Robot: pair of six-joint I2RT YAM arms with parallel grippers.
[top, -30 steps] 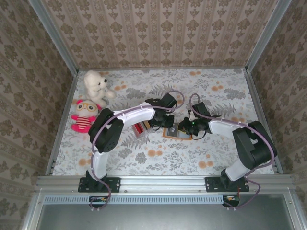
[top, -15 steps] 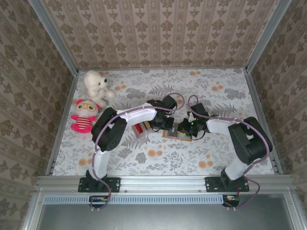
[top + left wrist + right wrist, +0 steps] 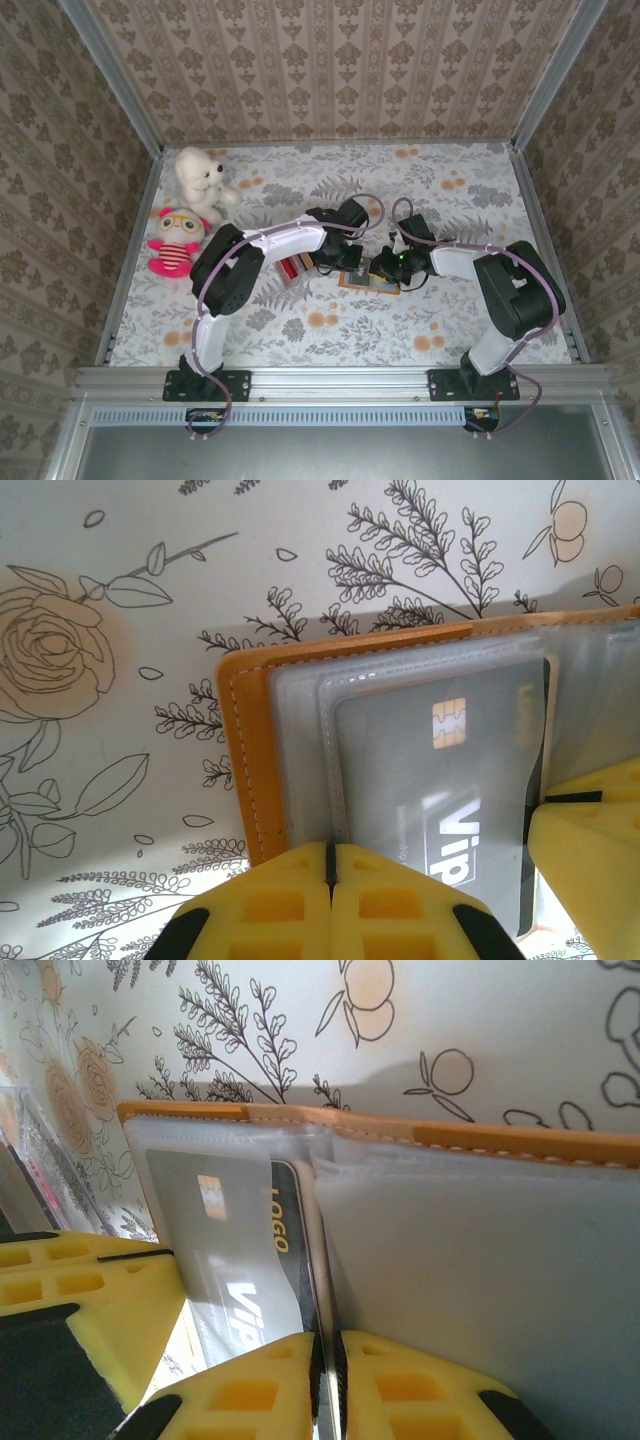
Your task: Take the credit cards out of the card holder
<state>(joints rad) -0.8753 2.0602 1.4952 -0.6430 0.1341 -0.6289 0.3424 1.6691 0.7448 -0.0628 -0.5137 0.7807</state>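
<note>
Tan-orange leather marks the card holder (image 3: 375, 285), lying flat near the middle of the flowered table (image 3: 450, 190). From above, both arms bend inward with elbows raised and meet over it. The left gripper (image 3: 338, 264) is at its left edge and the right gripper (image 3: 386, 266) at its right. Red cards (image 3: 290, 268) lie on the table just left of the card holder. A white bear (image 3: 200, 175) and a pink doll (image 3: 175, 242) sit at the far left, the doll close to the left arm.

In the left wrist view, the left gripper's yellow fingers (image 3: 285, 900) are pressed tight together at the near edge of a clear pocket. Whether they pinch anything I cannot tell. Inside the pocket sits a grey card (image 3: 450, 790) with a gold chip and the white letters "ViP".

In the right wrist view, the right gripper's yellow fingers (image 3: 410, 1390) are slightly open around the edge of a clear pocket leaf of the card holder. The grey card there reads "LOGO" and "VIP".
</note>
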